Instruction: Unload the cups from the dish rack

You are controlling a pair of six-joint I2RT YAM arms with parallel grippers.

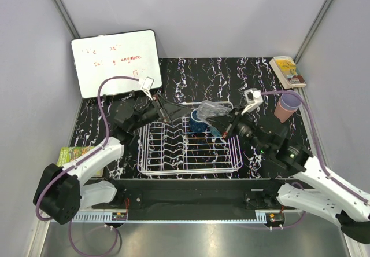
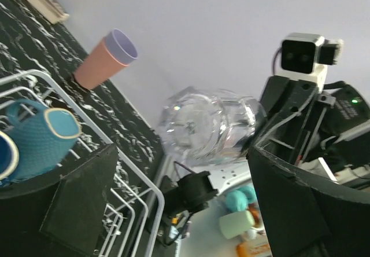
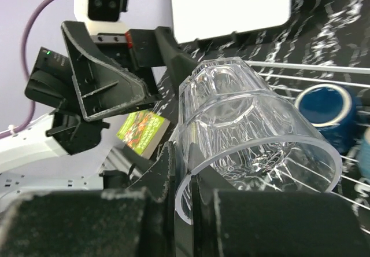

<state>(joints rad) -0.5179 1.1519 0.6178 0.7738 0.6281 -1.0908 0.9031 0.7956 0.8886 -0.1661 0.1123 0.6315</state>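
Observation:
A clear glass cup (image 3: 248,129) hangs on its side above the white wire dish rack (image 1: 188,147). My right gripper (image 3: 182,170) is shut on its rim, one finger inside and one outside. My left gripper (image 2: 191,199) is wide open, its fingers (image 2: 81,199) standing clear of the glass (image 2: 208,124), which lies just beyond them. A dark blue cup (image 1: 198,121) and a teal cup (image 2: 43,135) sit in the rack's far part. A salmon pink cup (image 1: 287,106) with a lavender one nested inside stands on the table to the right.
A whiteboard (image 1: 115,63) leans at the back left. One book (image 1: 287,72) lies at the back right and a green book (image 1: 75,153) at the left edge. Grey walls close in both sides.

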